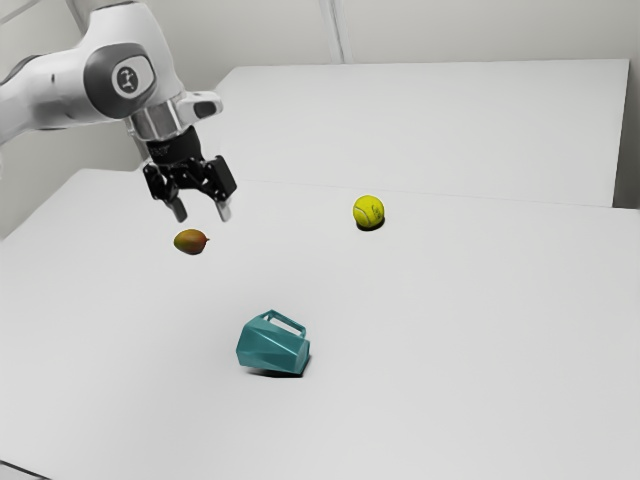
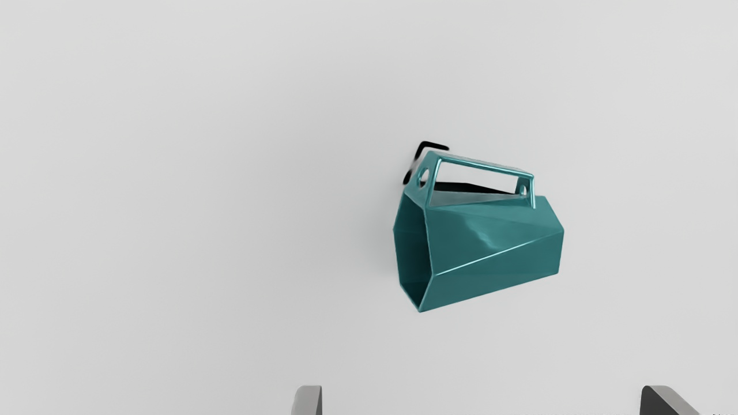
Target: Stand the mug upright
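Well, starting up and to the exterior view's left of the mug, see one smooth white arm bearing one round emblem, too small to read. Then, on that same side and farther back than the mug, can pick out one mango, yellow-brown turning red, smooth, with a pointed tip. Above the table, up and left of the mug there, find one black tool, with two fingers spread well apart. Next, count one mug: teal, glossy, faceted, lying on its side on the matte white table, mouth toward the exterior view's left, with one angular handle. Lastly, right of the mug and farther back, spot one yellow tennis ball, curved seam visible, marked with something illegible.
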Controlling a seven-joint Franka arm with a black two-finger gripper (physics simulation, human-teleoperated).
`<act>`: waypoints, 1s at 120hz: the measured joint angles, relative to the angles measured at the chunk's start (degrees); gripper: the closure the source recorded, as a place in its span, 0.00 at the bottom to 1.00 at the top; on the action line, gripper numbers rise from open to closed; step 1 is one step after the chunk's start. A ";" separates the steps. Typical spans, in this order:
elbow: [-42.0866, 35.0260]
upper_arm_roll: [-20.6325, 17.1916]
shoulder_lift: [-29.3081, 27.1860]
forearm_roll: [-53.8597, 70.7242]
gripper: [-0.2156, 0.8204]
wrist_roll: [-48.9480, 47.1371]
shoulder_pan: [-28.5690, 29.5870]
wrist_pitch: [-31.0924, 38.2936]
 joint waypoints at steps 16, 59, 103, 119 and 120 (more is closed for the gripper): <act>-7.92 0.03 -1.02 -6.74 0.21 5.86 2.65 5.75; -21.42 0.07 -0.06 -22.36 0.21 24.57 9.38 13.80; -24.77 -0.01 6.82 -31.93 0.21 40.73 11.63 15.13; -25.11 -0.15 8.26 -34.70 0.21 45.24 11.24 14.74; -25.16 -0.15 8.31 -34.83 0.21 45.49 11.22 14.69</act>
